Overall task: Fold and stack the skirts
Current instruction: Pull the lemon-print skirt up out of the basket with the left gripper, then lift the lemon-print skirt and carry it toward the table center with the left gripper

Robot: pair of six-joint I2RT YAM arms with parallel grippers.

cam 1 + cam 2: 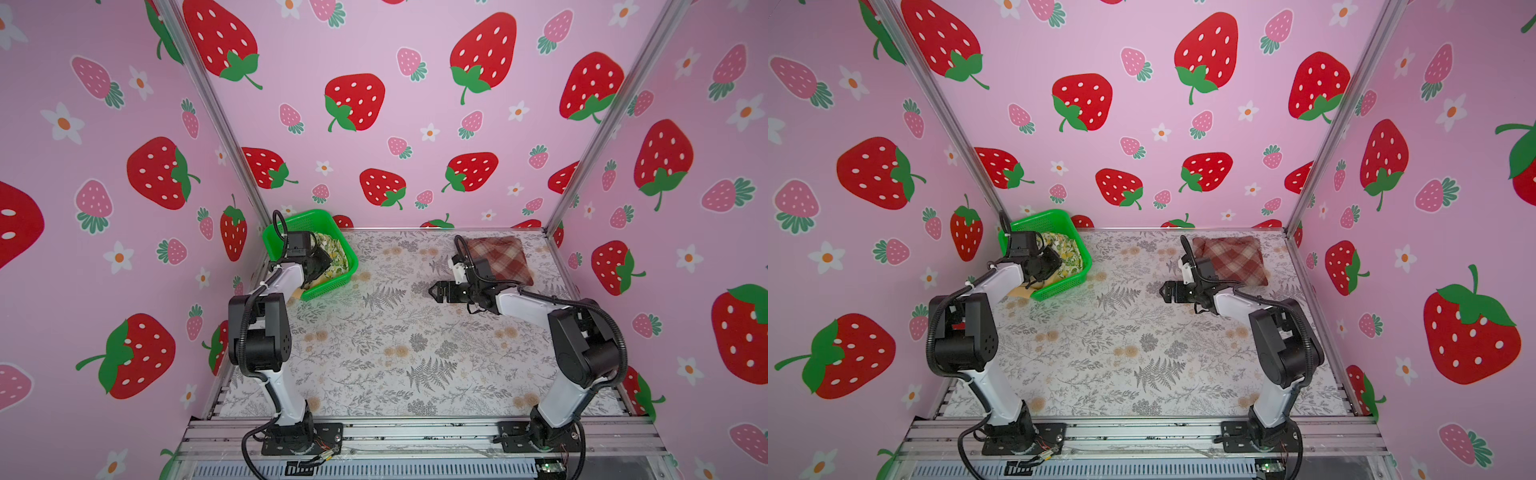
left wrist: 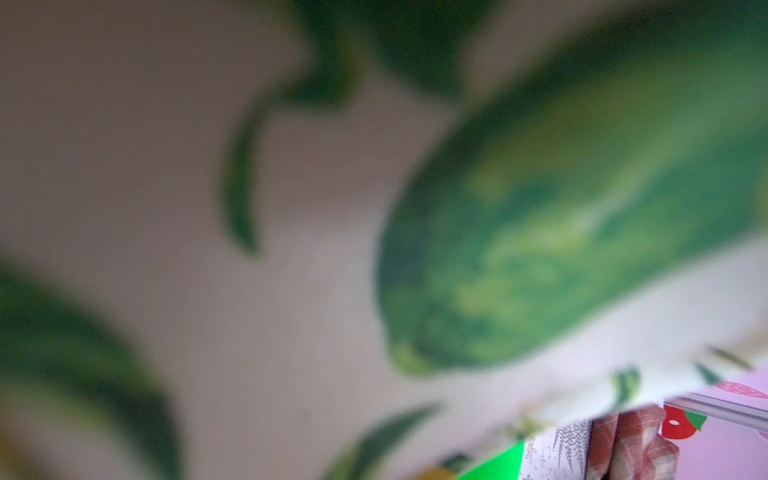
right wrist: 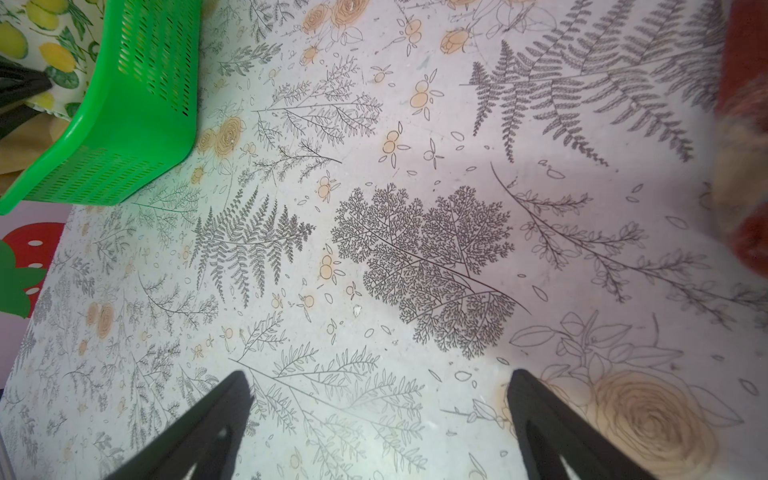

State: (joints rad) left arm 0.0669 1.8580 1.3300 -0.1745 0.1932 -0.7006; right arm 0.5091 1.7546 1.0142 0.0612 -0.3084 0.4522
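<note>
Inside the strawberry-walled cell, my left gripper (image 1: 323, 262) is buried nose-down in the green basket (image 1: 316, 220), pressed into the lemon-print skirt (image 1: 338, 253). The cloth lies so close over the left wrist camera that its leaves are a blur, so I cannot tell whether the jaws have closed on fabric or how much they have. The mustard skirt (image 1: 297, 293) sits beneath the gripper, with a corner spilling over the basket rim on the side nearer the arm's base.

The right gripper (image 3: 380, 376) hangs wide open and empty over bare table (image 1: 395, 332), pointing toward the basket. The plaid skirt (image 1: 498, 257) lies folded just beside and behind it.

My worry is the lift. With the grip unseen, a shallow pinch could let the lemon skirt slip back. A deep one could catch the mustard skirt as well and bring both out tangled. The basket looks light, and cloth snagging its perforated wall could tip it or drag it along. The right gripper is well apart from the basket, too far to steady it.
</note>
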